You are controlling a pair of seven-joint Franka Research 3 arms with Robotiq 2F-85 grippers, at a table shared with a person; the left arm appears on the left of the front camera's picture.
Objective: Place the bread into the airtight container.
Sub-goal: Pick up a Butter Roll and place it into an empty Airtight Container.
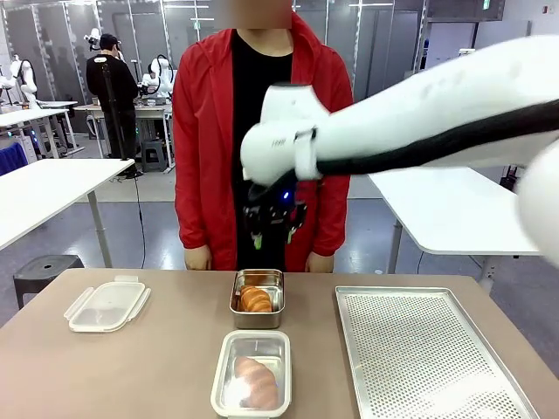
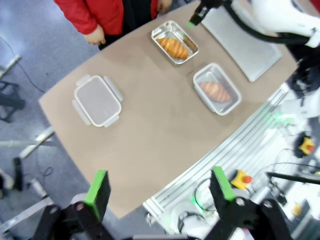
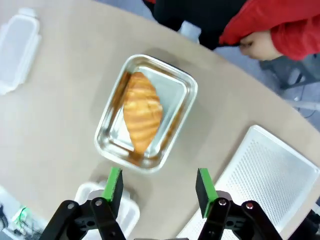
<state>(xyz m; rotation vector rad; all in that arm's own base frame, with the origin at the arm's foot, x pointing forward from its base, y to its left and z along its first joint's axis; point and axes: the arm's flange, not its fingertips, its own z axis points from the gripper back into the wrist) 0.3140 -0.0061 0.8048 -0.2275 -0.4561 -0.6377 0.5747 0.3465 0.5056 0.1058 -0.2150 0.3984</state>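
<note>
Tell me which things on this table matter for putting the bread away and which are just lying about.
Part of the job:
- bread in the steel pan
- second bread already in the clear container
- lid
- right claw, open above the steel pan

Just lying about:
- perforated tray

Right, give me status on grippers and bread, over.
Right gripper open, empty, above the steel tray holding one bread. Left gripper open, high off the table. Second bread already in the airtight container; lid off, left side. Nothing blocking.
</note>
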